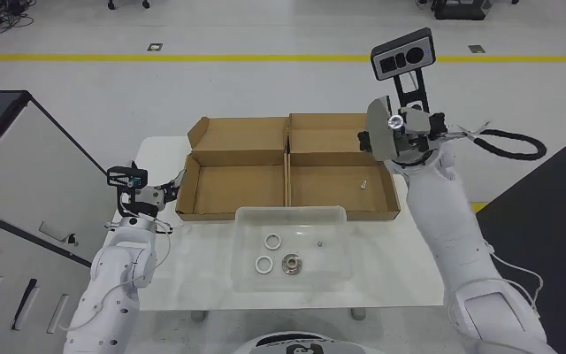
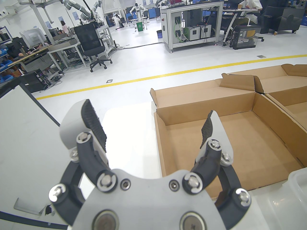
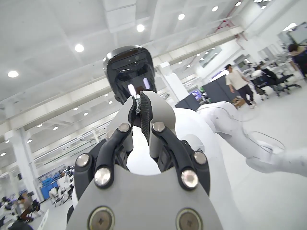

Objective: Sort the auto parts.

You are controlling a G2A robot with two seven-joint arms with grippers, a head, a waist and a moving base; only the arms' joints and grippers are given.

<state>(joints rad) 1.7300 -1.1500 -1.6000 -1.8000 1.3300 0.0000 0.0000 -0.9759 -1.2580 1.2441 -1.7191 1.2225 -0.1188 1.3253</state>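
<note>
Against ceiling lights (image 3: 79, 47), right pincer (image 3: 138, 97) pinches a small silver threaded bolt (image 3: 137, 104); left pincer (image 2: 148, 108) gapes wide.

Your left gripper (image 2: 148, 117) sits low at the left of the top view, fingers spread wide. Your right gripper (image 3: 139, 98) is raised at upper right, tilted upward, pinching a small screw (image 3: 137, 104).

Two white rings (image 1: 274, 240), metal flange (image 1: 291, 263) in clear tray (image 1: 289, 211); bolt (image 1: 363, 185) in right box (image 1: 327, 188); threaded part (image 3: 137, 104) between right fingers (image 3: 146, 112)
</note>
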